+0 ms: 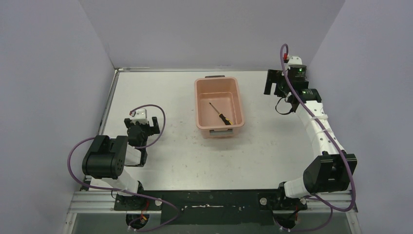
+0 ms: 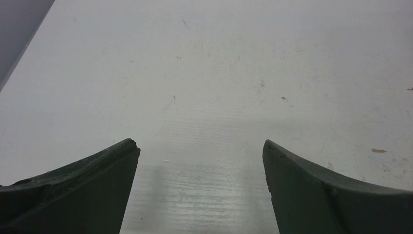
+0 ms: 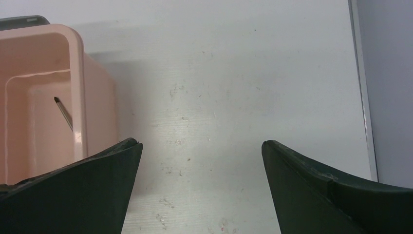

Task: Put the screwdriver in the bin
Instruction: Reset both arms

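Note:
The salmon-pink bin [image 1: 200, 105] stands at the table's middle back. The screwdriver [image 1: 220, 114] lies loose on the bin's floor, its yellow-and-black handle toward the near right corner. In the right wrist view the bin's rim [image 3: 78, 73] is at the left and the screwdriver's thin shaft tip [image 3: 63, 113] shows inside. My right gripper [image 1: 273, 82] is open and empty, to the right of the bin [image 3: 200, 146]. My left gripper [image 1: 142, 127] is open and empty over bare table, to the left of the bin [image 2: 200, 146].
Grey walls close the table at the left, back and right. The table's right edge strip [image 3: 363, 92] shows in the right wrist view. A black mounting bar [image 1: 214, 200] runs along the near edge between the arm bases.

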### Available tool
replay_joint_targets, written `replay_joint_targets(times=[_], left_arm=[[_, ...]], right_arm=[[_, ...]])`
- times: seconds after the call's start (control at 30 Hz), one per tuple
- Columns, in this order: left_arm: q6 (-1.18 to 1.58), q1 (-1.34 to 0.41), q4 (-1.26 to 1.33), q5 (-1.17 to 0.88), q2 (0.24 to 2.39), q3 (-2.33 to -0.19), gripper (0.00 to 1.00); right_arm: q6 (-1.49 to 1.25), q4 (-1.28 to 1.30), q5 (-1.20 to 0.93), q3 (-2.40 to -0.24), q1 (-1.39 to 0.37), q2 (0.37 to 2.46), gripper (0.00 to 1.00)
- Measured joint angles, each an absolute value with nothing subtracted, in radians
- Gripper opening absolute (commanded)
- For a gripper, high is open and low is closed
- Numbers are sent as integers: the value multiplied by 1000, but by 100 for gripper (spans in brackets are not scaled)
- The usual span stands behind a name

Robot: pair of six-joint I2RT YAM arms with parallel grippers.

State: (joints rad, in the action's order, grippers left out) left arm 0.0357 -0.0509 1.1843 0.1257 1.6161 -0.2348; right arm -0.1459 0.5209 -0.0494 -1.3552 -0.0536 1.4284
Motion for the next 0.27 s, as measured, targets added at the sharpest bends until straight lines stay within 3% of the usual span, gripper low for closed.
replay_joint_targets(times=[0.27], left_arm=[[36, -51, 1184, 126, 1616, -235, 97]], right_arm=[[-144, 521, -54, -1355, -54, 1428, 100]])
